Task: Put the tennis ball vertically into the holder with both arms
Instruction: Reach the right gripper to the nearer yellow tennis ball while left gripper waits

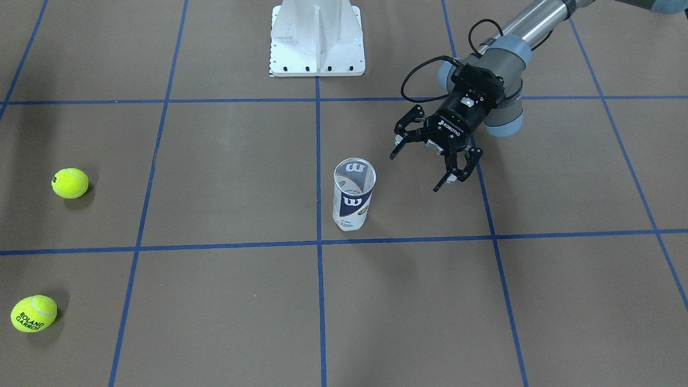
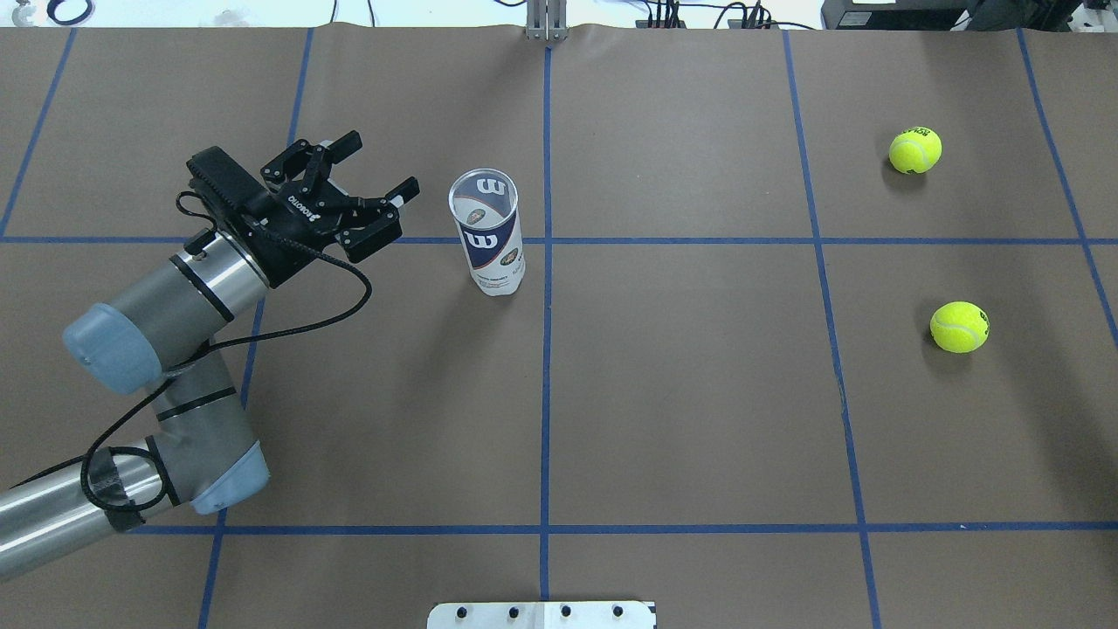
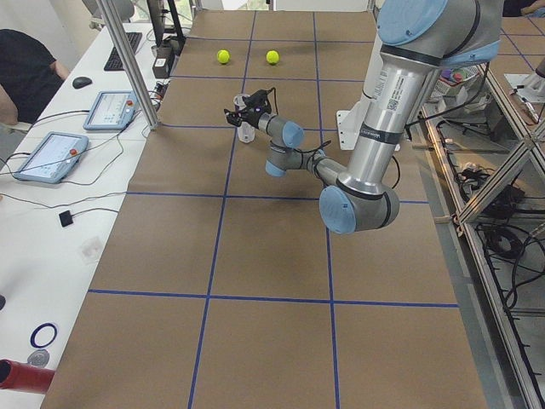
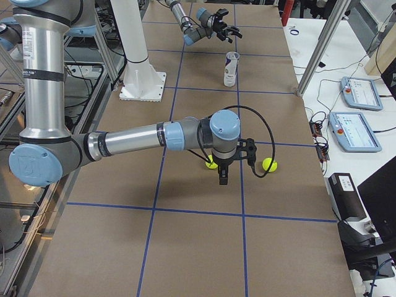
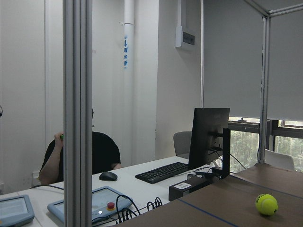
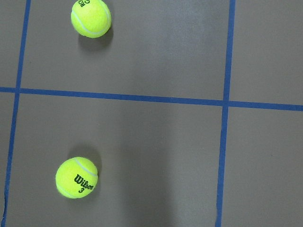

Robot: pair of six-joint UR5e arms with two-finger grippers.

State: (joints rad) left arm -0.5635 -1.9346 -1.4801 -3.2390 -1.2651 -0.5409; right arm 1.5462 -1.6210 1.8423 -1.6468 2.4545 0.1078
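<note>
The left hand (image 2: 376, 185), wide open and empty, hangs beside the upright holder (image 2: 491, 240); the right hand (image 4: 224, 170), also wide open, hovers near 2 balls (image 2: 914, 150) (image 2: 958, 327) lying on the surface (image 2: 699, 393), so nothing is inserted yet.

The right gripper (image 4: 223, 179) appeared only in the exterior right view, its jaws open. It hid part of one ball (image 4: 210, 164). The top edge of the front-facing view cropped the base (image 1: 317, 43).

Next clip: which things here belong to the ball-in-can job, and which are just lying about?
Job: holder; Wilson ball; Roland Garros ball; left gripper, jaws open; right gripper near the balls.
Lying about: white pedestal base; tablets; keyboard; monitor; mouse.
</note>
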